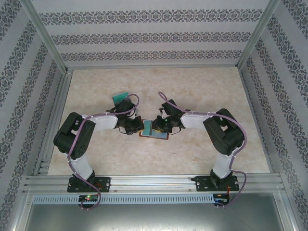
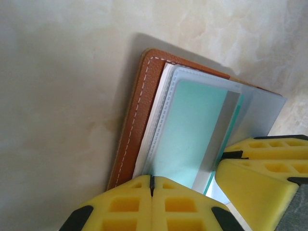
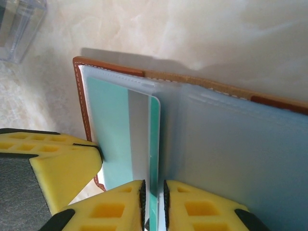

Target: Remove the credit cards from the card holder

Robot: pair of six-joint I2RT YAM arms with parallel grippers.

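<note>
The brown leather card holder [image 1: 154, 130] lies open on the table between both grippers, its blue-grey sleeves [image 3: 240, 159] facing up. A teal credit card [image 3: 155, 144] stands on edge at the fold, partly out of its sleeve, and my right gripper [image 3: 154, 192] is part open around its near end. More teal shows through the left sleeve [image 2: 192, 125]. My left gripper [image 2: 152, 180] is shut, its tips pressed against the left page beside the stitched leather rim [image 2: 137, 120]. The right gripper [image 2: 222, 158] straddles the card's edge [image 2: 236, 120] just to the right of it. The black and tan-yellow cards are hidden.
A teal rectangular object [image 1: 119, 98] sits on the table behind the left wrist. A clear plastic box [image 3: 19, 24] stands beyond the holder's far corner. Aluminium rails [image 1: 144, 180] and patterned walls enclose the marbled table [image 1: 202, 86].
</note>
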